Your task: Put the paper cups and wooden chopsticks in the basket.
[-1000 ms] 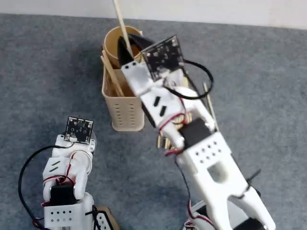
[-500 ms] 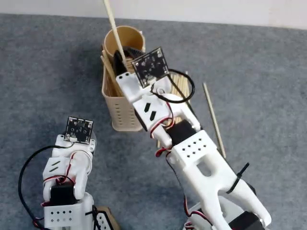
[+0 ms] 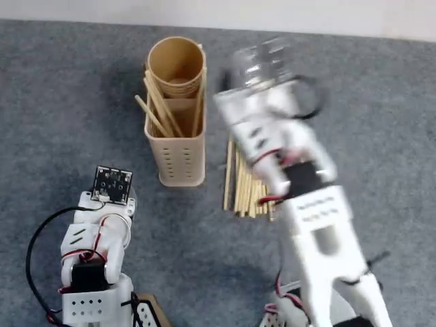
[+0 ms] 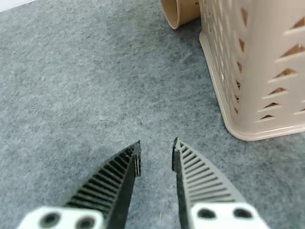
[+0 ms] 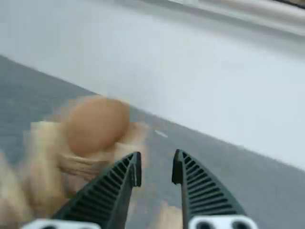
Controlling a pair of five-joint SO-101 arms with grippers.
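Right arm (image 3: 300, 184) overlaps loose chopsticks (image 3: 240, 191); ends hidden.

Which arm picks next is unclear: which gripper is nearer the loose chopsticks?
Right. The right gripper hangs just beyond the chopsticks, beside the basket; the left gripper sits on the basket's other side.

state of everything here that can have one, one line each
basket: upright, partly filled
paper cup: mouth up at the basket's far end; inside or just behind it, cannot tell
chopsticks in basket: leaning, ends sticking up
loose chopsticks: lying flat in a pile on the carpet beside the basket
left gripper: open, empty, above the carpet
right gripper: open, empty
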